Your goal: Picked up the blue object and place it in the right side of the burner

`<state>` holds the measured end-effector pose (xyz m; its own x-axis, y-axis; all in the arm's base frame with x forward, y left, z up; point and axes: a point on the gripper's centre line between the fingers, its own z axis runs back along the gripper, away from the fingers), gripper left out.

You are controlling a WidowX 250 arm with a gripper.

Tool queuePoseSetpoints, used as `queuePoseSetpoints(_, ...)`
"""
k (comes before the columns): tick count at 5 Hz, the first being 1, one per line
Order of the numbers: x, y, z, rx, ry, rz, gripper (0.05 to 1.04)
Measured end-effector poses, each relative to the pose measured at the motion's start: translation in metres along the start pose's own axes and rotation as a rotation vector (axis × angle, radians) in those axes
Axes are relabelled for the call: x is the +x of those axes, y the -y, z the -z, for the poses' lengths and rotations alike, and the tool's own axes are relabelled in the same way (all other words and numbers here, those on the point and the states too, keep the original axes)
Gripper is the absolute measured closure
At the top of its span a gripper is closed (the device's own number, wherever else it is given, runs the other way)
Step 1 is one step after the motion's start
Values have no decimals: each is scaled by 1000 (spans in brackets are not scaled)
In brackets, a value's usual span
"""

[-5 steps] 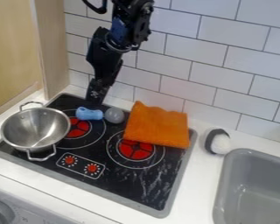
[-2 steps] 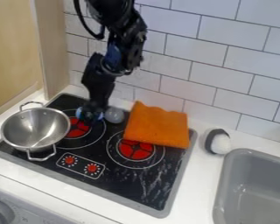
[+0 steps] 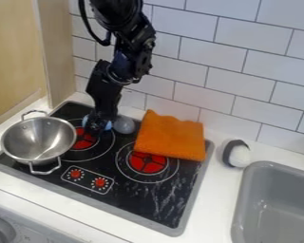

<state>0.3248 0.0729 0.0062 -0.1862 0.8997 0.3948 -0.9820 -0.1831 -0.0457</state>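
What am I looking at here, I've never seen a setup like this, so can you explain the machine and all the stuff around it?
The black machine is a robot arm, seen by a fixed camera looking down at a slant. Its gripper hangs over a small blue object at the back of the left burner; whether it has hold of it, I can't tell. Beside that sits a round greyish thing. The black stovetop also carries a metal pot on the left and an orange cloth partly over the right burner. Further right are a black-and-white object and a grey sink.
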Motion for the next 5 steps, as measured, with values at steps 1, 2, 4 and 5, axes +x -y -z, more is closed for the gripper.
queuePoseSetpoints(1, -4, 0, 0, 1, -27, 14, 734)
queuePoseSetpoints(2, -6, 1, -1, -7, -40, 25, 780)
queuePoseSetpoints(4, 3, 1, -9, -39, -59, 78, 786)
queuePoseSetpoints(5, 13, 2, -29, -98, -54, 96, 786)
